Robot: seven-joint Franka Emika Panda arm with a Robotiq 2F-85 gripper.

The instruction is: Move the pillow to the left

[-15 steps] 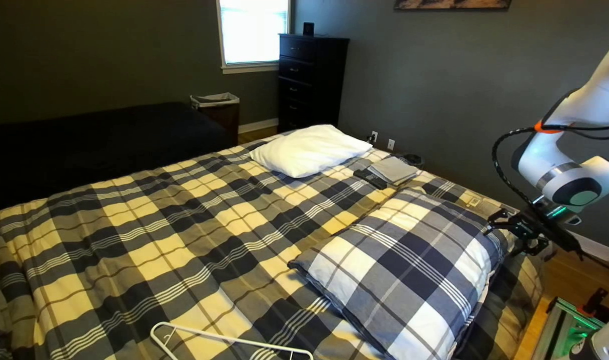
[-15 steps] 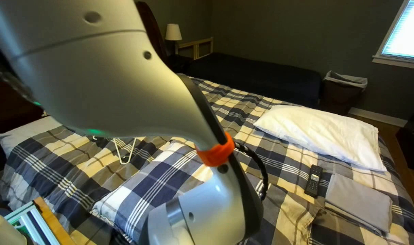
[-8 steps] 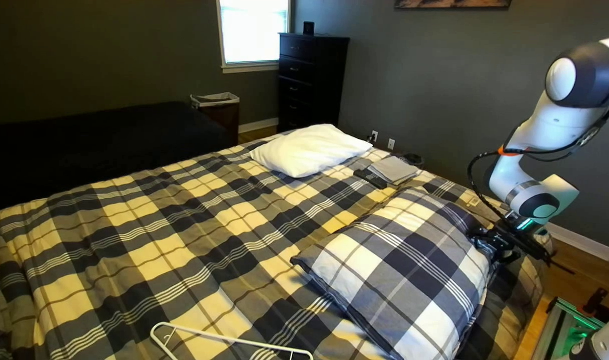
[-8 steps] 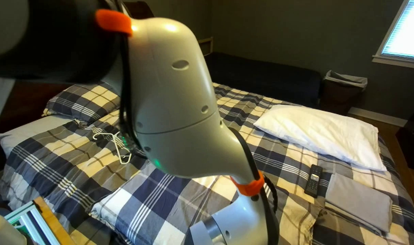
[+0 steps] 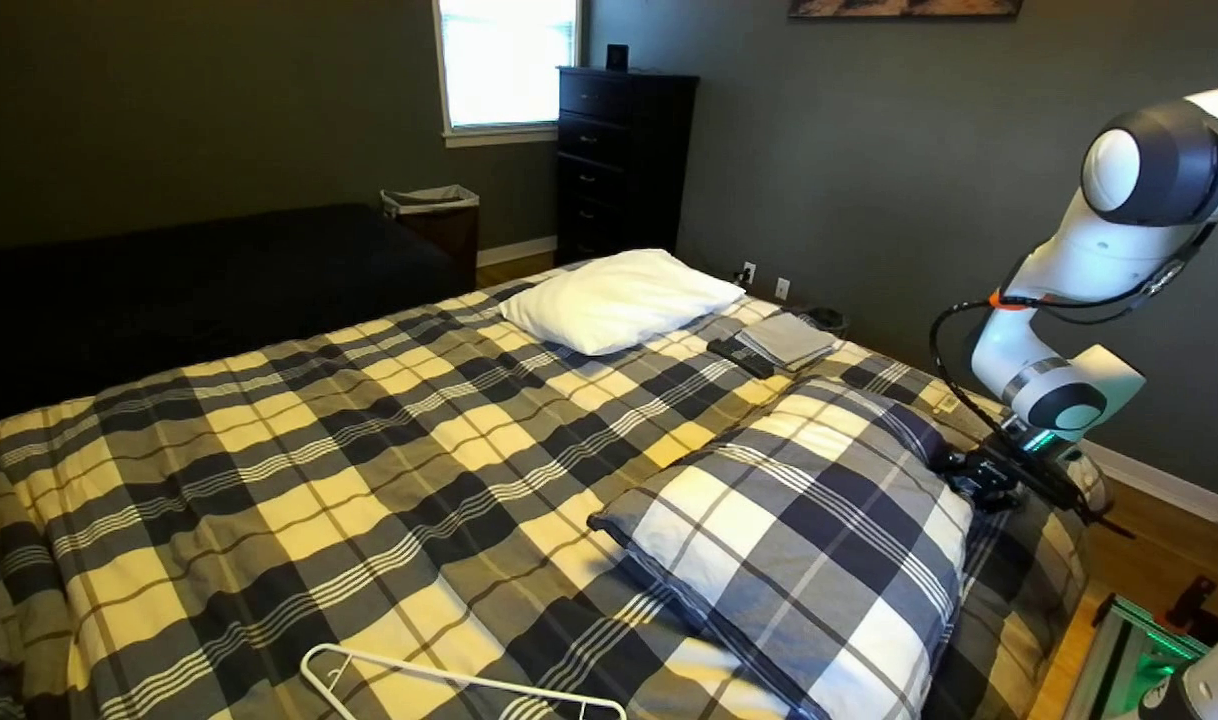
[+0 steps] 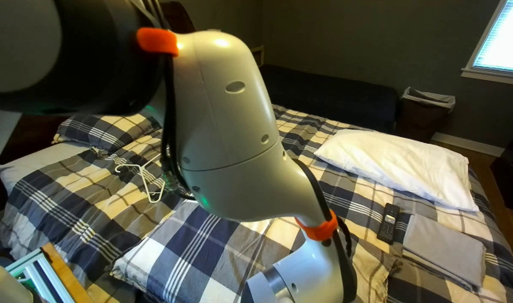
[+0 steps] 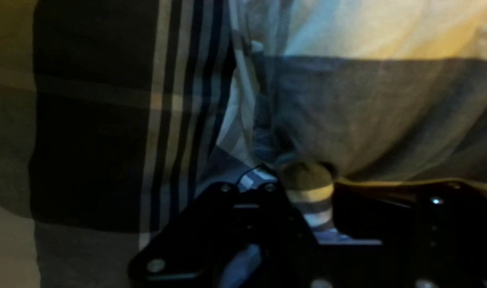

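In an exterior view, a robot arm [image 6: 235, 168] hides part of a big plaid pillow [image 6: 206, 248] on the bed [image 6: 46, 206]. A white pillow [image 6: 395, 166] lies near a black remote [image 6: 388, 224] and a gray cloth [image 6: 444, 250].

No text, brand or number that you can read in any view, on the remote [image 6: 388, 227] some pale marks [image 6: 390, 219], too small for you to read.

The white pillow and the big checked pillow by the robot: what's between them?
Between the white pillow and big checked pillow, both exterior views show a black remote, a folded grey cloth beside it, and some bedspread.
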